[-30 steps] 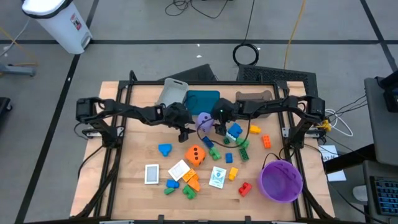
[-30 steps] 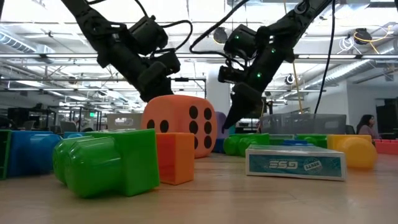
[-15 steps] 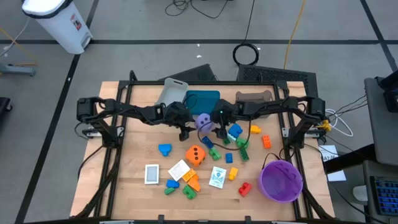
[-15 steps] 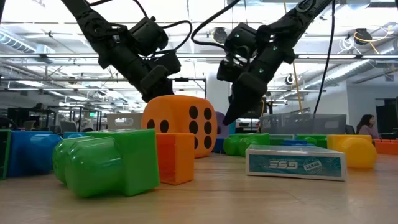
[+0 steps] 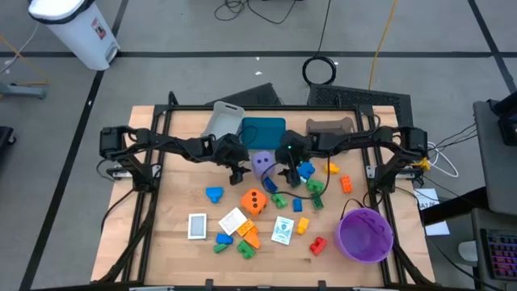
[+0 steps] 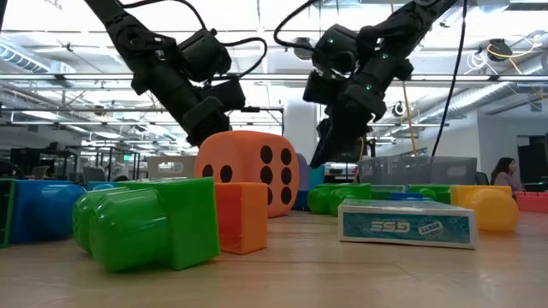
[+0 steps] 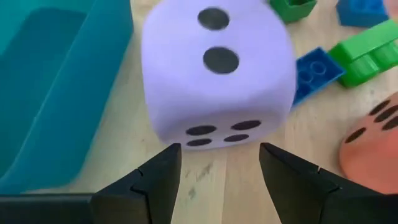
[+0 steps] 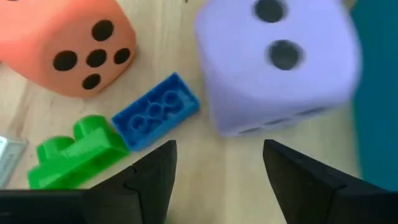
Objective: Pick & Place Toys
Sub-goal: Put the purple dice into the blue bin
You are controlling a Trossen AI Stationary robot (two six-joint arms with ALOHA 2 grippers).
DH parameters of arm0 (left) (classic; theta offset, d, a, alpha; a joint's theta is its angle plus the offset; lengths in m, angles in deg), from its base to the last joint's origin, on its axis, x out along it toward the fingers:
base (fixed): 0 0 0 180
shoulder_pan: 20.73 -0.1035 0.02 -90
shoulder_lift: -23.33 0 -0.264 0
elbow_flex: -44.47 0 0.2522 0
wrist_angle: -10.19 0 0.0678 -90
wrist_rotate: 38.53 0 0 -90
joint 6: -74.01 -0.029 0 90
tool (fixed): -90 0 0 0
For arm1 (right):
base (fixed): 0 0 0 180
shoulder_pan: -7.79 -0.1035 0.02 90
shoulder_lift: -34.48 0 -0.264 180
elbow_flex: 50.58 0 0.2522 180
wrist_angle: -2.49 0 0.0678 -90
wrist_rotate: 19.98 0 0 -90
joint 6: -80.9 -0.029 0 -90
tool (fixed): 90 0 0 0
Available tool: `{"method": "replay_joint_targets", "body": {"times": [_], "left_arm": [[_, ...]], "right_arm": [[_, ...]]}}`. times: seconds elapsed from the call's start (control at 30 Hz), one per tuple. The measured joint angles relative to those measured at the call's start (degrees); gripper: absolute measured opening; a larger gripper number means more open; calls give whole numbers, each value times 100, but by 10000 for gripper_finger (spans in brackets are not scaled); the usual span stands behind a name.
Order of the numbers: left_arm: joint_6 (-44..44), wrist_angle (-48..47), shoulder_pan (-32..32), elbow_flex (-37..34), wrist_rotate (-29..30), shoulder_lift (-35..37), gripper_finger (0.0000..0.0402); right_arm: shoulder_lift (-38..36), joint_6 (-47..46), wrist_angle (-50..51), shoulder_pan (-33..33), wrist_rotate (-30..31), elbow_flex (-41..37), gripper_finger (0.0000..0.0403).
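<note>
Right claw hung above the table with fingers spread and nothing between them; the purple die sat on the wood just ahead of the fingertips, apart from them. A blue brick lay beside that die, a green brick next to it, the orange die farther off.

Left claw faced the same purple die from the other side, fingers parted, empty, die just beyond the tips. Teal tray stood just beside the die.

From above, the purple die lay between the two claws, in front of the teal tray. Orange die sat nearer the table's front edge. Purple bowl stood well apart, on the right arm's side.
</note>
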Motion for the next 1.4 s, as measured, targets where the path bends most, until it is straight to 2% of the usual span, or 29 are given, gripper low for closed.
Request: {"method": "replay_joint_targets", "body": {"times": [0.2, 0.33, 0.5, 0.7, 1.4], "left_arm": [[13, -34, 79, 0, 2, -2, 223], [16, -28, 150, -1, 5, -2, 223], [37, 162, 199, -2, 64, -2, 223], [37, 370, 195, -2, 360, -2, 223], [-29, 278, 191, -2, 391, -2, 223]], "right_arm": [[-18, 634, 2, 157, 27, 2, 219], [79, 884, -118, 189, 477, 9, 209], [134, 1139, -230, 181, 617, 11, 197], [304, 1108, -367, 182, 614, 12, 182], [491, 540, -901, 172, 596, 1, 143]]}}
